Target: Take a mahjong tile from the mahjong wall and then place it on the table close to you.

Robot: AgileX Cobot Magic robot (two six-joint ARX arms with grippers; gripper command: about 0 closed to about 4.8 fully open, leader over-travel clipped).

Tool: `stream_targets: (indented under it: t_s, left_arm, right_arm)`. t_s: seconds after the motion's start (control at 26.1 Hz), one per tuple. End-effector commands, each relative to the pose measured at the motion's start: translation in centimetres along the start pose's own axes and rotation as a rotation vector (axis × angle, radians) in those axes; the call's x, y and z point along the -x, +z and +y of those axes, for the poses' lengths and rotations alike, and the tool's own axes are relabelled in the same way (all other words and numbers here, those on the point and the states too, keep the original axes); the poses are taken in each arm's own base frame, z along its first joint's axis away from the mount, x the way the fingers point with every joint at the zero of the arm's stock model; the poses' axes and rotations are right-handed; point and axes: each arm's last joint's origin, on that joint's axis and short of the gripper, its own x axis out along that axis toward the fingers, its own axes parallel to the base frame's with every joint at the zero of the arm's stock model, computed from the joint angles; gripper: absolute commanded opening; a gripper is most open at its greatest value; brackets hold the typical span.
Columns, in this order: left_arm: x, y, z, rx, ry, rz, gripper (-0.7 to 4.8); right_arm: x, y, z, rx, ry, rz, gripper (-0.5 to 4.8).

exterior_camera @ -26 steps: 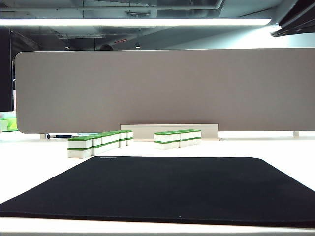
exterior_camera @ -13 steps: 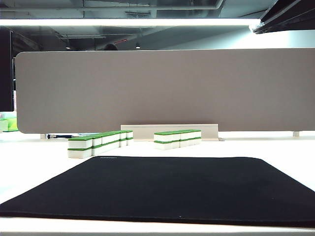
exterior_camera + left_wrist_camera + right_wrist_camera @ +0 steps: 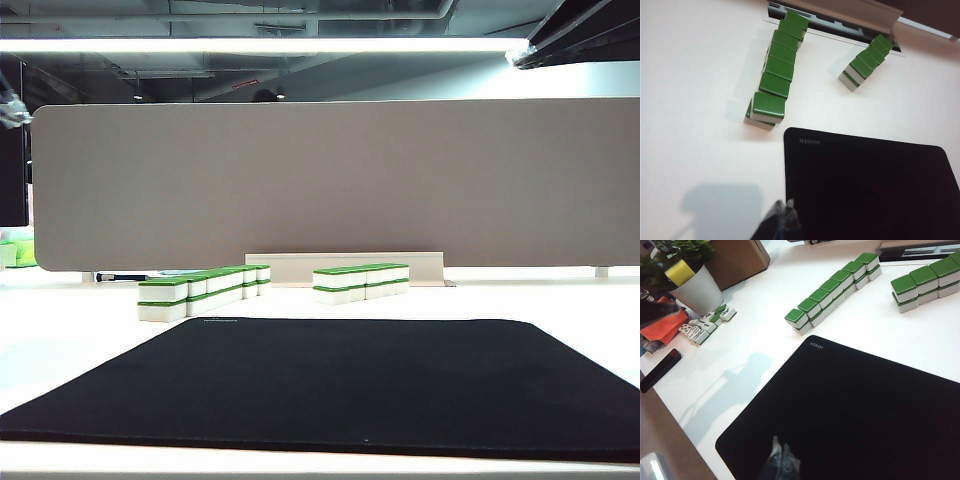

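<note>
While my left gripper [image 3: 785, 207] hangs high by the black mat's [image 3: 870, 190] left edge, fingertips pressed together and empty, the mahjong wall [image 3: 776, 80] sits untouched on the table [image 3: 690, 100] beyond. My right gripper [image 3: 780, 452] hovers over the mat, apparently closed too, though its tips look blurred.

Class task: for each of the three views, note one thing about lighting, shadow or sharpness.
Exterior view: a bright ceiling strip glares; the black mat is sharp. Left wrist view: the white table is washed out, the left gripper blurred, shut. Right wrist view: an arm shadow falls on the table; the right gripper is blurred.
</note>
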Motion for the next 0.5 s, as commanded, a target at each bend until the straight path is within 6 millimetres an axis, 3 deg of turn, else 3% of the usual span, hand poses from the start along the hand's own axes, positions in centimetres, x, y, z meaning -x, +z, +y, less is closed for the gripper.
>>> stream_targets:
  t_s: [0.04, 0.5]
  left_arm:
    - [-1.0, 1.6, 0.1, -0.031, 0.006, 0.055, -0.05]
    - [-6.8, 6.5, 1.3, -0.044, 0.03, 0.192, -0.05]
  right_arm:
    - [0.1, 0.3, 0.2, 0.014, 0.008, -0.017, -0.01]
    - [0.1, 0.2, 0.1, 0.013, 0.008, -0.016, -0.01]
